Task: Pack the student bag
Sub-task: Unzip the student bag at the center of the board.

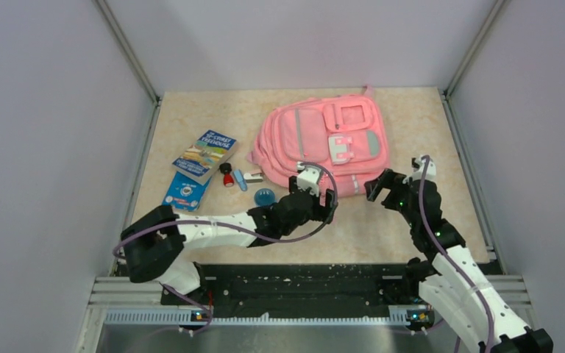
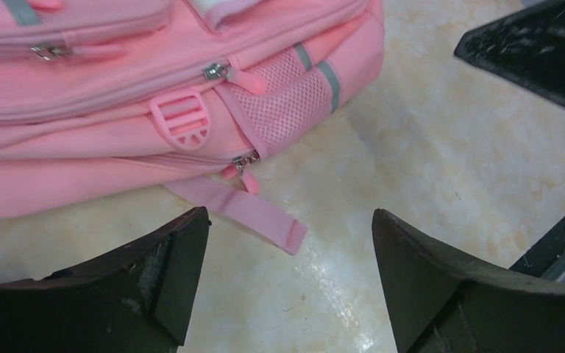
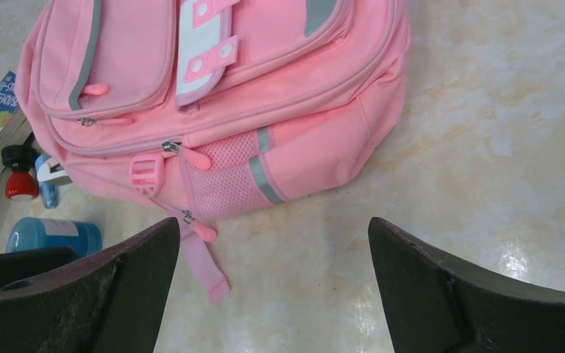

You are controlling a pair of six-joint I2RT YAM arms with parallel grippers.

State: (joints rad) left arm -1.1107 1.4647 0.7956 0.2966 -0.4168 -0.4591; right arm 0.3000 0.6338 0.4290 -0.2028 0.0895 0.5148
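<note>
Student bag (image 1: 324, 143) lies flat on bench (image 1: 191, 118), looks zipped shut, long way about left to right. We see it just past both pincers, mesh side facing us. Left pincer (image 2: 290, 220) nearer zip pulls (image 2: 246, 163), spread wide, empty. Right pincer (image 3: 272, 228) spread too, empty. Both arms reach forward, low, tipped down.

student bag (image 1: 316, 136) is pink, grey stripes (side mesh pink too); table (image 1: 191, 118) beige marbled; book (image 1: 204, 154) blue; small bottle (image 1: 227, 176) red, black cap.
</note>
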